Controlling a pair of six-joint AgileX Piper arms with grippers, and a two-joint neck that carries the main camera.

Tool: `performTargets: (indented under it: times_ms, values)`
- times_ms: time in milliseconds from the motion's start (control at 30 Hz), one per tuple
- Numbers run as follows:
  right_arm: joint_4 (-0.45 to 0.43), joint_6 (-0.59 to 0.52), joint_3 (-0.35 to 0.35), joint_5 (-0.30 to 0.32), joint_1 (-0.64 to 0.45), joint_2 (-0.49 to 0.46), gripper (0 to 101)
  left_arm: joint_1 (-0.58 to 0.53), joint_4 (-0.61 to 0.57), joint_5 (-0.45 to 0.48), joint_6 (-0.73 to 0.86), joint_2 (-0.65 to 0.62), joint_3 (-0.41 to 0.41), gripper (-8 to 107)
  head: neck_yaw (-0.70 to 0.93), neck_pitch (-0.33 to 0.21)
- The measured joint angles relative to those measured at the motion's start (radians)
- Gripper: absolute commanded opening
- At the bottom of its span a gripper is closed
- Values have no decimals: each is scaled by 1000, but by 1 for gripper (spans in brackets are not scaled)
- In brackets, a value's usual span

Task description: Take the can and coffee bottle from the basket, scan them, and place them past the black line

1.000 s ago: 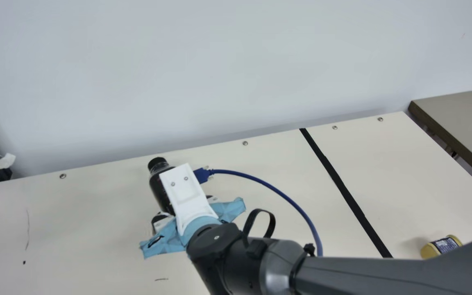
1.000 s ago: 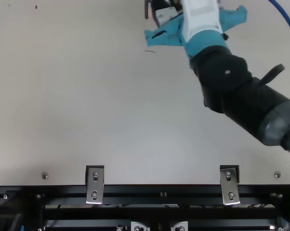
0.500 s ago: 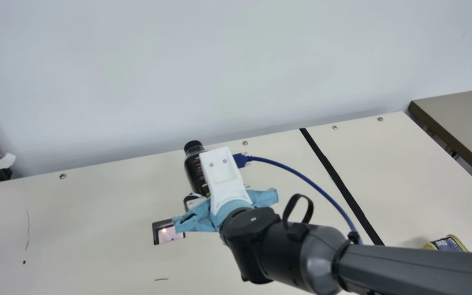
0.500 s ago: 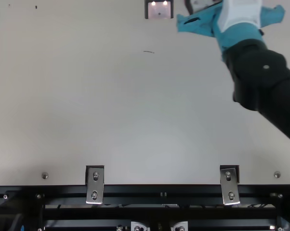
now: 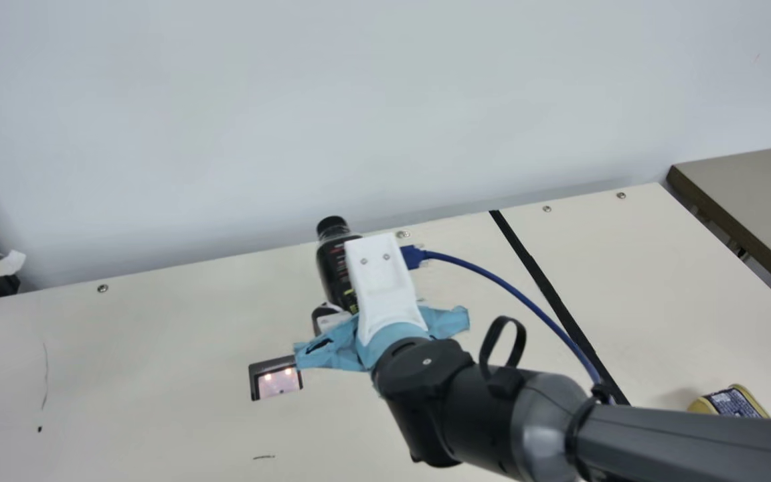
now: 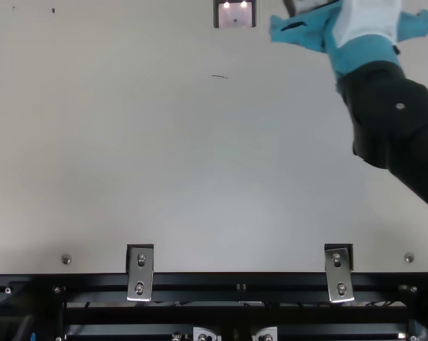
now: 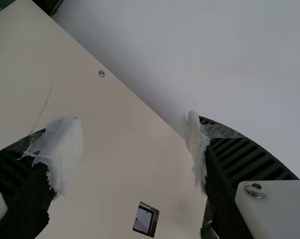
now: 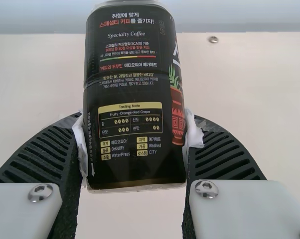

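"Because the right gripper (image 8: 136, 137) of black ribbed fingers clamps the black cylindrical coffee bottle (image 8: 125, 59) low, what might fail?"

"A jerky swing could tilt it."

"Where's it lying?"

"Between the fingers, cap towards eleven o'clock in the main view. Straight black line (image 5: 538, 271) at three; yellow cylindrical can (image 5: 732, 403) beyond, towards four."

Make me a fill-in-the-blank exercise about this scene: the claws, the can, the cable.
The ____ claw holds the coffee bottle.
The other claw stands open, holding ____.
The can is past the ____ line.
The curving cable is coloured ____.

Missing words: right; nothing; black; blue.
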Motion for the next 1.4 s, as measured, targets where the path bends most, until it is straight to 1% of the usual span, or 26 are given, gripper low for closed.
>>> performTargets:
  times_ms: [133, 200, 333, 500, 567, 633, 700, 867, 1000, 1133, 1300, 1400]
  values:
    - [-2, 31, 26, -12, -17, -62, 0, 0, 0, 0, 0, 0, 0, 90, -5, 0]
    - [14, 36, 39, -12, -27, -92, 0, 0, 0, 0, 0, 0, 0, 90, -5, 0]
    - [49, 41, 64, 9, -43, -157, 0, 0, 0, 0, 0, 0, 0, 90, -5, 0]
    - [68, 34, 89, 10, -55, -227, 0, 0, 0, 0, 0, 0, 0, 90, -5, 5]
    - [67, 27, 101, -7, -60, -255, 0, 0, 0, 0, 0, 0, 0, 90, -5, 5]
    - [56, 15, 112, -37, -63, -275, 0, 0, 0, 0, 0, 0, 0, 90, 0, 0]
    - [40, 0, 125, -79, -71, -292, 0, 0, 0, 0, 0, 0, 0, 90, -5, 0]
    - [-10, -29, 169, -211, -109, -327, 0, 0, 0, 0, 0, 0, 0, 90, -5, 0]
    - [-49, -39, 210, -282, -157, -348, 0, 0, 0, 0, 0, 0, 0, 90, -5, 0]
    - [-84, -45, 252, -299, -223, -353, 0, 0, 0, 0, 0, 0, 0, 90, -5, 0]
    - [-126, -49, 293, -268, -327, -326, 0, 0, 0, 0, 0, 0, 0, 90, 0, 0]
    - [-163, -53, 305, -272, -391, -297, 0, 0, 0, 0, 0, 0, 0, 90, -5, 0]
